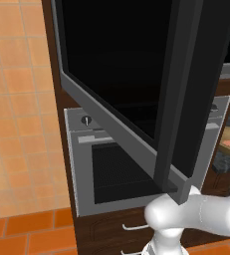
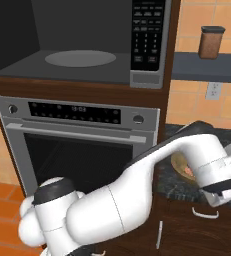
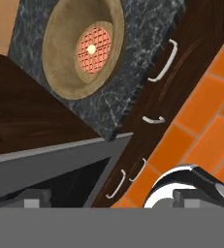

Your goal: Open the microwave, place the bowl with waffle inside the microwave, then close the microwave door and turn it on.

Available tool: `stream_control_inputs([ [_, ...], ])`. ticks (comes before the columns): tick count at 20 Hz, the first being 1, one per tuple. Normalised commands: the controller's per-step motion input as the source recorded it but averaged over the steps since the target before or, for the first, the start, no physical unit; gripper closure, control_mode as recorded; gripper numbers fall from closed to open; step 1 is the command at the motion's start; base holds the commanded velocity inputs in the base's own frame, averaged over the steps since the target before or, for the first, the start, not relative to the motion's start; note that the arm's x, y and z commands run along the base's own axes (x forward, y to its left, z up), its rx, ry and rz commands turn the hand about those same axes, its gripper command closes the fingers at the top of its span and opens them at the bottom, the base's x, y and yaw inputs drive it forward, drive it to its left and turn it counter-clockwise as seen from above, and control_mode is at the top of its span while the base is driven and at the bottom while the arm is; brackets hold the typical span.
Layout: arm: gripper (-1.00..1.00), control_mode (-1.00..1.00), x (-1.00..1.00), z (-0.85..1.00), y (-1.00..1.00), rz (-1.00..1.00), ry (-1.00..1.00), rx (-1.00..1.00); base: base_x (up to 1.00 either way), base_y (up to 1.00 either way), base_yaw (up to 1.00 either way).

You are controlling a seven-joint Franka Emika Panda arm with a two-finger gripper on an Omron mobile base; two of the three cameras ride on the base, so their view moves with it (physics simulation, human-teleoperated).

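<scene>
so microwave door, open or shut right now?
Open. The microwave door is swung wide toward the left base camera, and the right base view looks straight into the microwave cavity with its turntable plate exposed.

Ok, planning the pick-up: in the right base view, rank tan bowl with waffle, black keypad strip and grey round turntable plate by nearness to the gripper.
1. Tan bowl with waffle: counter, beside the gripper.
2. Black keypad strip: up left.
3. Grey turntable plate: farthest, upper left.

Bowl with waffle [image 2: 183, 167] mostly hidden behind the white arm [image 2: 187, 150] in right base view. In left base view, microwave door [image 1: 136, 84] cut off at the top edge; bowl clipped at the right edge.
</scene>
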Motion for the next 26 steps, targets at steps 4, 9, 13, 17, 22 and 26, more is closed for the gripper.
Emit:
stream_control_inputs([
  [4, -1.0, -1.0, 0.49, -0.41, -0.07, 0.0, 0.05, 0.08, 0.0, 0.0, 0.0],
  [9, -1.0, -1.0, 0.42, -0.52, 0.0, 0.0, 0.11, 0.06, 0.0, 0.0, 0.0],
  [13, -1.0, -1.0, 0.16, -0.66, 0.0, -0.03, 0.11, 0.04, 0.0, 0.0, 0.0],
  [17, -1.0, -1.0, 0.02, -0.58, -0.03, -0.04, 0.0, 0.06, 0.0, 0.0, 0.0],
  [22, -1.0, -1.0, 0.0, -0.22, -0.19, -0.12, -0.03, 0.12, 0.0, 0.0, 0.0],
  [26, -1.0, -1.0, 0.08, -0.09, -0.07, -0.25, -0.02, 0.1, 0.0, 0.0, 0.0],
])
